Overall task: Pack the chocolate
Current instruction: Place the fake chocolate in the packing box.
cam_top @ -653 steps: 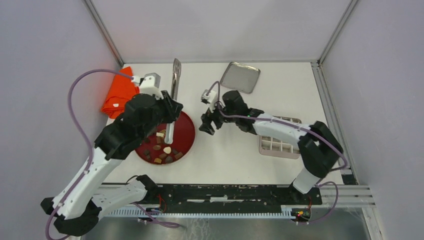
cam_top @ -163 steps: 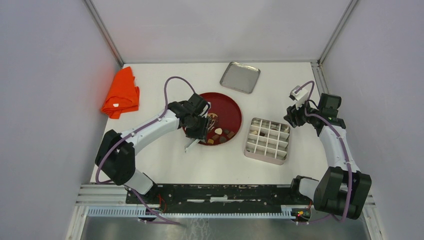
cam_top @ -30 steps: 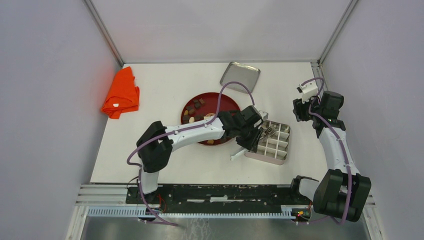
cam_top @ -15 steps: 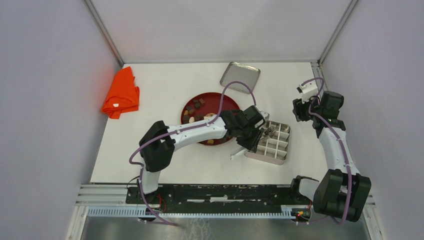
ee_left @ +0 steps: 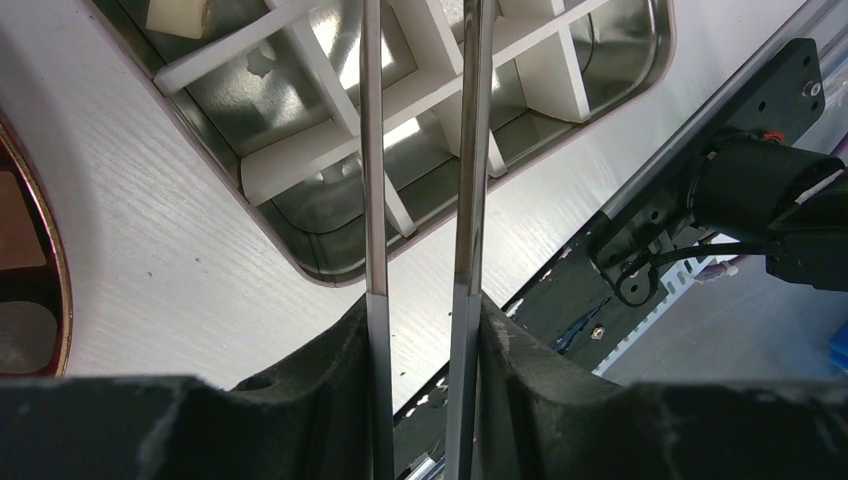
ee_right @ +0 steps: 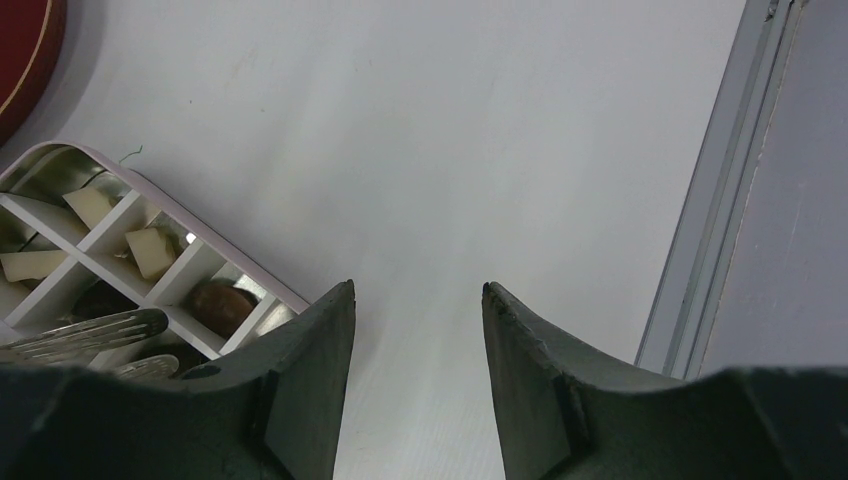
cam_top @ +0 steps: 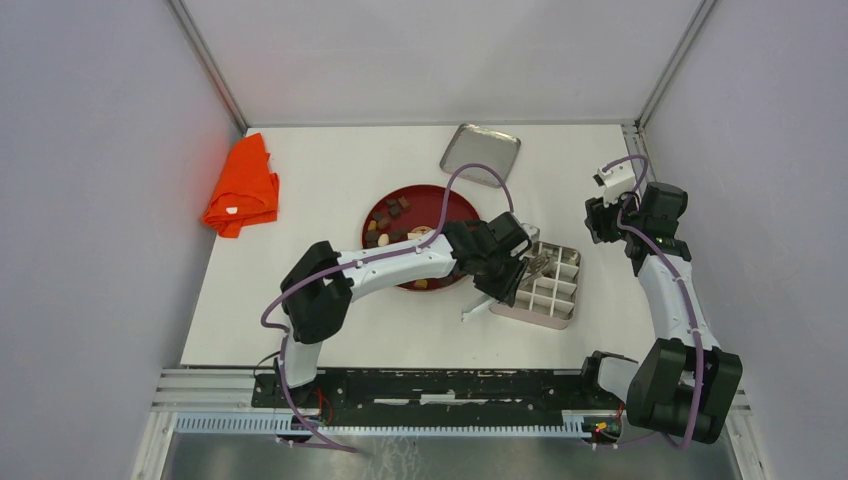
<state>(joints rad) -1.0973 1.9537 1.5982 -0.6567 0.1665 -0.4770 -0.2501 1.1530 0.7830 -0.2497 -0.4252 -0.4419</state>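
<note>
Left fingers (ee_left: 325, 400) clamped on tongs (ee_left: 466, 150), tips aimed into divided tin (ee_left: 320, 235) holding chocolate (ee_right: 150, 250), right fingers (ee_right: 310, 380) apart, empty.

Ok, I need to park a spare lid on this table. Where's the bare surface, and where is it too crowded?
Bare table lies between the orange cloth and the red plate, along the near edge in front of the divided tin, and between the metal lid and the right arm. Crowded: plate to tin, where the left arm reaches across with tongs.
</note>
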